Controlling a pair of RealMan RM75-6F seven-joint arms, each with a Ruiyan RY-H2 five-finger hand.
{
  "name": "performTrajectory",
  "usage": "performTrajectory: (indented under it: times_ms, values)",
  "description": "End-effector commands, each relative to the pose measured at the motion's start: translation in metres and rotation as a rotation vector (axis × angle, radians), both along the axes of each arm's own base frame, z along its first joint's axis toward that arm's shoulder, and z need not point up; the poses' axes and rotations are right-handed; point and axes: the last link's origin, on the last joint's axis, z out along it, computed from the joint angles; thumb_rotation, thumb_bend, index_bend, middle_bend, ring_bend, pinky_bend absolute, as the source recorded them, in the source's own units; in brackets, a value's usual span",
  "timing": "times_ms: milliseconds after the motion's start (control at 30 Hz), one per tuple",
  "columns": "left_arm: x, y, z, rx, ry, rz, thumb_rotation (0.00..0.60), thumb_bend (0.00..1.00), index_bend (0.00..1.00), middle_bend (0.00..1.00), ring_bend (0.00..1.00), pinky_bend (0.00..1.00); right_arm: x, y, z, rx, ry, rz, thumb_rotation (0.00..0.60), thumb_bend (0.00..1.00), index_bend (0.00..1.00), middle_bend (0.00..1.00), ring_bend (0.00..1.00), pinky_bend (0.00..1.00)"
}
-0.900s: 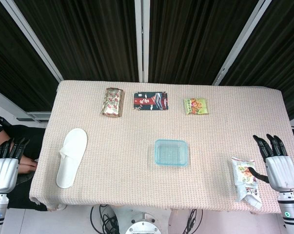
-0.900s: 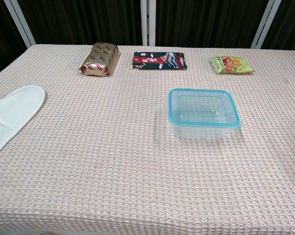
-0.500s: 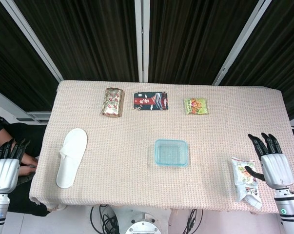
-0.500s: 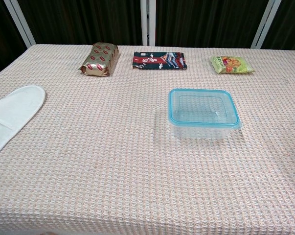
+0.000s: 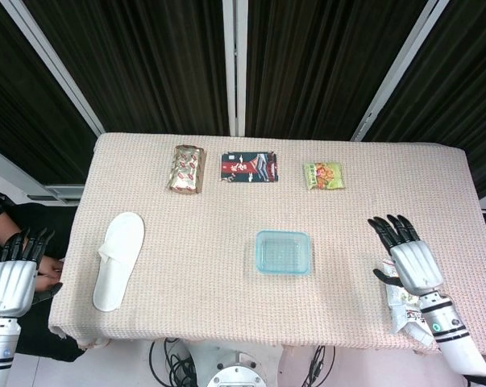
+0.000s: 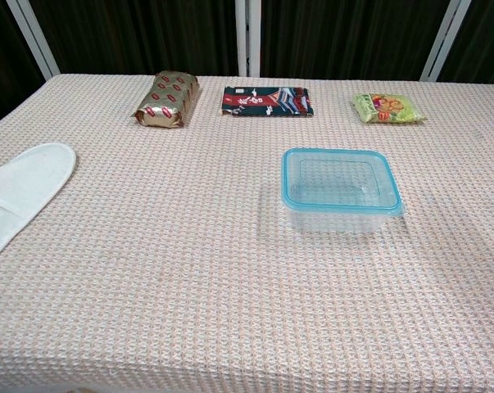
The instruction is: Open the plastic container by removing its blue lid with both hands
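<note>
A clear plastic container (image 5: 283,252) (image 6: 339,191) with its blue lid (image 6: 338,179) on stands on the cloth-covered table (image 5: 210,242), slightly right of the middle. In the head view my right hand (image 5: 408,258) hovers over the table's right part, fingers spread, holding nothing, well right of the container. Off the table's left edge, my left hand (image 5: 13,278) has its fingers extended and is empty. Neither hand shows in the chest view.
A white slipper (image 5: 118,260) (image 6: 17,192) lies at the left. Along the far side lie a gold packet (image 5: 187,168), a dark packet (image 5: 249,167) and a green snack bag (image 5: 323,175). A white snack bag (image 5: 404,308) lies partly under my right wrist.
My right hand has moved left and forward over the table, now covering part of the white snack bag. The left hand has barely shifted. The container has not moved.
</note>
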Motion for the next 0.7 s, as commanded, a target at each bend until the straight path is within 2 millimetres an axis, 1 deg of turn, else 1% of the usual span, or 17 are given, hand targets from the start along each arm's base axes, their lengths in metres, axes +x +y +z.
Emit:
performTrajectory:
  times_ms: [33,100,200,233,333,433,567,700]
  values:
    - [0.000,0.002,0.000,-0.002,0.000,0.001,0.600,0.00,0.11,0.09,0.00,0.09,0.008,-0.013,-0.014,0.032,0.004,0.025,0.600,0.08,0.00,0.05,0.00,0.00]
    - [-0.001,0.002,0.000,-0.002,-0.001,0.001,0.600,0.00,0.11,0.09,0.00,0.09,0.013,-0.019,-0.021,0.049,0.011,0.042,0.600,0.08,0.00,0.04,0.00,0.00]
    - [0.000,0.003,-0.001,0.000,-0.005,-0.001,0.600,0.00,0.11,0.09,0.00,0.09,0.021,-0.027,-0.039,0.098,-0.002,0.061,0.600,0.08,0.00,0.02,0.00,0.00]
    - [0.000,0.003,-0.002,-0.001,-0.008,-0.002,0.600,0.00,0.11,0.09,0.00,0.09,0.023,-0.028,-0.047,0.131,-0.001,0.061,0.600,0.08,0.00,0.01,0.00,0.00]
    - [-0.001,0.003,-0.004,-0.010,-0.014,-0.002,0.600,0.00,0.11,0.09,0.00,0.09,0.029,-0.034,-0.064,0.165,0.008,0.077,0.600,0.08,0.00,0.00,0.00,0.00]
    - [-0.001,0.003,-0.004,-0.012,-0.012,-0.002,0.600,0.00,0.11,0.09,0.00,0.09,0.034,-0.038,-0.073,0.171,0.005,0.096,0.600,0.08,0.00,0.00,0.00,0.00]
    - [-0.002,0.003,-0.003,-0.008,-0.014,-0.004,0.600,0.00,0.11,0.09,0.00,0.09,0.039,-0.045,-0.080,0.169,0.015,0.116,0.600,0.08,0.00,0.00,0.00,0.00]
    - [-0.002,0.003,-0.003,-0.011,-0.015,-0.006,0.600,0.00,0.11,0.09,0.00,0.09,0.054,-0.052,-0.093,0.172,0.023,0.164,0.600,0.08,0.00,0.00,0.00,0.00]
